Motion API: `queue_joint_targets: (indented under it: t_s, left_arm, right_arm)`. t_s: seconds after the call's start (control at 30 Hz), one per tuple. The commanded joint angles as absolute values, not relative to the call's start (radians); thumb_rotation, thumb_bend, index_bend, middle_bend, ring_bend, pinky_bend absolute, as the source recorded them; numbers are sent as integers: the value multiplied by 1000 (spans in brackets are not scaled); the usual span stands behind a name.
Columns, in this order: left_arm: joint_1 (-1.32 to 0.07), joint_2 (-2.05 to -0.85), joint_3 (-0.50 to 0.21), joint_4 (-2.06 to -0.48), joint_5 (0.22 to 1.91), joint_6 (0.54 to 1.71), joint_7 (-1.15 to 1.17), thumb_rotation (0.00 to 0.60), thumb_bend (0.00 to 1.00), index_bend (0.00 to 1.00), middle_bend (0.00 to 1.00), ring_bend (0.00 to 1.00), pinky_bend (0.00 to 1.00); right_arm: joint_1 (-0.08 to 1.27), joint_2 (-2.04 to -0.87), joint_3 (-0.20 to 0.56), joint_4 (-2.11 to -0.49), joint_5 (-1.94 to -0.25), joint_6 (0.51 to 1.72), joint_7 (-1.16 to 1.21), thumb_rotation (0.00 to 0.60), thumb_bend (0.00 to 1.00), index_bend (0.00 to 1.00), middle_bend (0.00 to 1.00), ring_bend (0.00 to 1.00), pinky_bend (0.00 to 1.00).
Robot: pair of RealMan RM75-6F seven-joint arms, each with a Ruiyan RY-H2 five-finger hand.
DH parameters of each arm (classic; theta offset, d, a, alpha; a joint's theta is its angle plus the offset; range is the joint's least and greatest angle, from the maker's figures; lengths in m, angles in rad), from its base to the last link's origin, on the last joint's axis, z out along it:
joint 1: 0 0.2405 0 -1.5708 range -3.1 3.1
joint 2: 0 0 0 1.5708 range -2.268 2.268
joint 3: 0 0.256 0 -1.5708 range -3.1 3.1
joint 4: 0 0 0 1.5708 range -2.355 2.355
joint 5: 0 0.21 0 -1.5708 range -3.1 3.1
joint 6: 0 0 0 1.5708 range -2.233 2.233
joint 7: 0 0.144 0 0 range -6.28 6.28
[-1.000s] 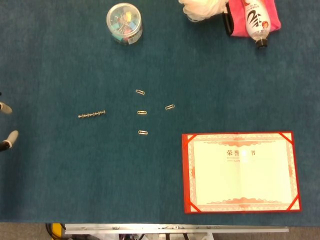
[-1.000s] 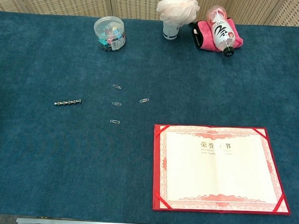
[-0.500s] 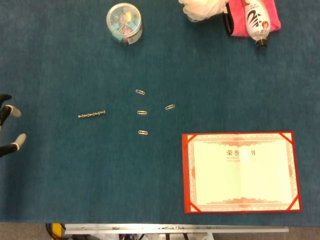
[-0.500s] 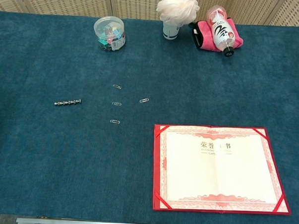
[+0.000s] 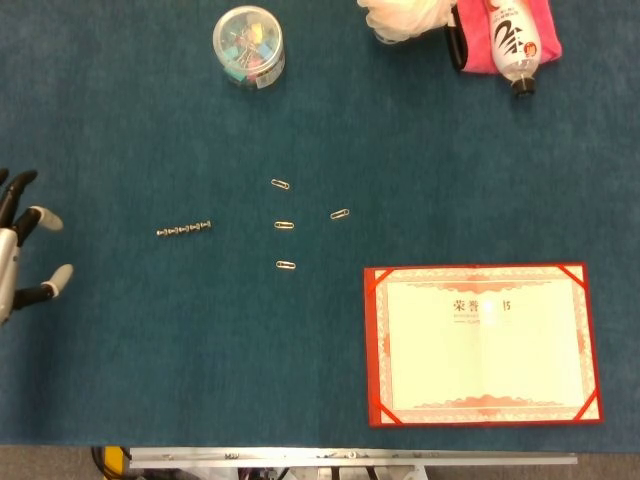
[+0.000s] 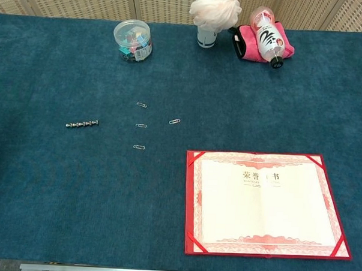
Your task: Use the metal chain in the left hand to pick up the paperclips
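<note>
A short metal chain [image 5: 184,230] [image 6: 82,124] lies flat on the blue cloth, left of centre. Several paperclips lie to its right: one at the top [image 5: 281,185] [image 6: 142,104], one in the middle [image 5: 285,225] [image 6: 141,125], one below [image 5: 286,265] [image 6: 139,147] and one further right [image 5: 340,214] [image 6: 175,121]. My left hand [image 5: 20,255] shows at the left edge of the head view, fingers spread and holding nothing, well left of the chain. The chest view does not show it. My right hand is outside both views.
A clear round tub of coloured clips [image 5: 248,46] [image 6: 132,39] stands at the back. A white pom-pom object [image 6: 215,11], a pink cloth [image 6: 255,43] and a lying bottle [image 6: 267,36] sit at the back right. A red-framed certificate [image 5: 483,344] [image 6: 265,204] lies front right.
My left hand has come further into the head view from the left edge, toward the chain. The chain and paperclips have not moved.
</note>
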State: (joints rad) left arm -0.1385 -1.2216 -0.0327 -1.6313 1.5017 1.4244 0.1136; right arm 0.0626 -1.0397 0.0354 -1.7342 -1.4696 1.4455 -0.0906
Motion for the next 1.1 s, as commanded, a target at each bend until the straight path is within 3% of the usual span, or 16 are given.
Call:
queue_joint_targets:
  t_s: [0.03,0.83,1.1]
  left_arm:
    - [-157,-1212,-40,-1672,1504,1406,130,600,180,421,77,0,194]
    - [-330,-1259,-93,-1807,1218,1117,400,600,180,410,4,0,144]
    - [-383,-1283,-113,-1796,1119,1080,455,600,180,410,1,0,144]
  right_arm:
    - [62,-1038,36,-1735,-1470,1446,-88,600,0,11,41,0,250]
    - [54,-1004,52,-1742,-1449,1453,-43,600,0,22,48,0,250]
    - [52,-1004,53,-1743,-1451,1457,-44,600,0,23,48,0,250]
